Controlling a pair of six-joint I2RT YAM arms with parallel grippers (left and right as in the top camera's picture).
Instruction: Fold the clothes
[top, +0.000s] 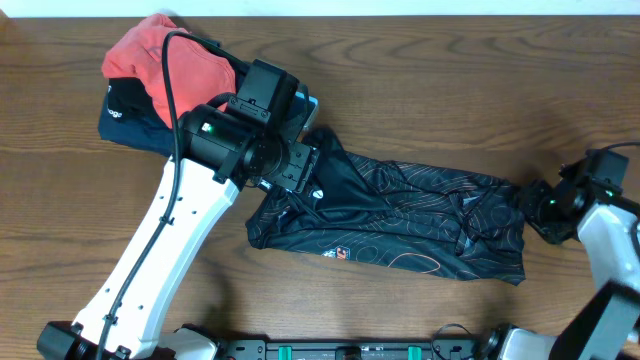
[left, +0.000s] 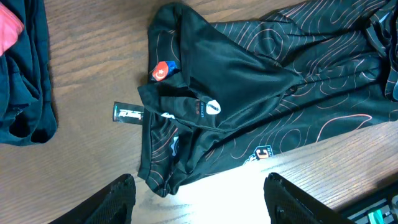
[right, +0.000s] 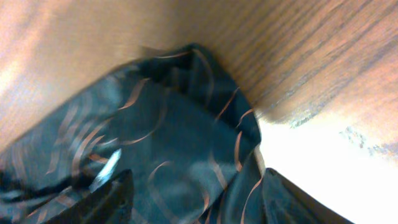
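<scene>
Here, the left tool (left: 199, 185) hung with its fingers wide apart and nothing between them, above one end of the black jersey (top: 400, 215). The right tool (right: 198, 182) was spread too, low over the jersey's opposite corner. The jersey lay crumpled lengthwise on the wooden worktop (top: 450, 90), with a red garment (top: 160, 60) and a navy garment (top: 125, 125) heaped near the left arm's end

You have three garments here: one black orange-lined sports jersey (top: 420, 215), one plain coral-red garment (top: 150, 55), one navy garment (top: 125, 125).
</scene>
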